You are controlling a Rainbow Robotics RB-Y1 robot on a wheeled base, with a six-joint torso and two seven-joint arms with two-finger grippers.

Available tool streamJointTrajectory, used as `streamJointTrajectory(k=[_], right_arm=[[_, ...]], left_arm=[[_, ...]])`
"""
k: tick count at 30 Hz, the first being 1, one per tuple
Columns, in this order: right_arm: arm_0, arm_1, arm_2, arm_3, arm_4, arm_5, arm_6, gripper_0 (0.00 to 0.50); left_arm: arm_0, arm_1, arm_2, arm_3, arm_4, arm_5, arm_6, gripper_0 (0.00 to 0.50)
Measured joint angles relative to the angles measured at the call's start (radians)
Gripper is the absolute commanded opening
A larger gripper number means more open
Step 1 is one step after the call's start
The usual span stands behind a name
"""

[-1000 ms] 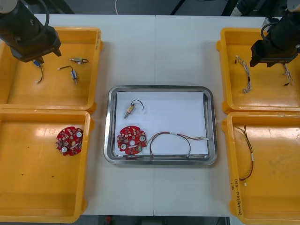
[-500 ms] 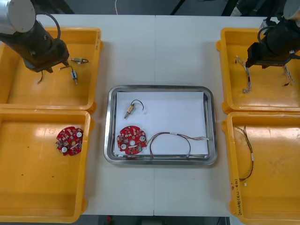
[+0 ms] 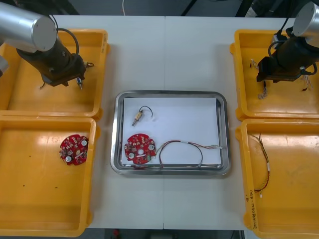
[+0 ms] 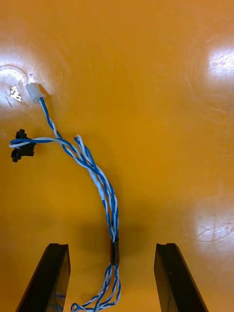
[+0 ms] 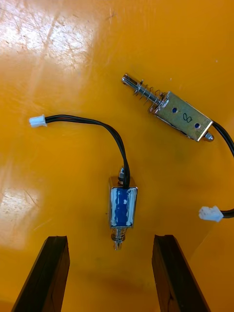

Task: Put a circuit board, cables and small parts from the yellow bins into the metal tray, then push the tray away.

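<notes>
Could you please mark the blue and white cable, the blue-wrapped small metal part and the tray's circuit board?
blue and white cable (image 4: 103,190): right wrist view, mid-length.
blue-wrapped small metal part (image 5: 122,207): left wrist view, blue body.
tray's circuit board (image 3: 140,149): front view, centre.

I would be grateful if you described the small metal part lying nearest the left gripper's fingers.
The small metal part is a shiny block with a blue-wrapped middle and a short pin pointing toward the left gripper. A black cable leaves its far end, curves away and ends in a white plug. It lies flat on the yellow bin floor, centred before the open fingers, untouched.
</notes>
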Motion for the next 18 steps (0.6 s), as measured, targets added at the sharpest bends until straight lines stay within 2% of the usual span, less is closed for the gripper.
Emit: streamJointTrajectory(k=[18], right_arm=[[0.039, 0.006, 0.0, 0.0, -0.001, -0.009, 0.0, 0.5]], left_arm=[[0.0, -0.024, -0.037, 0.061, -0.004, -0.089, 0.0, 0.5]])
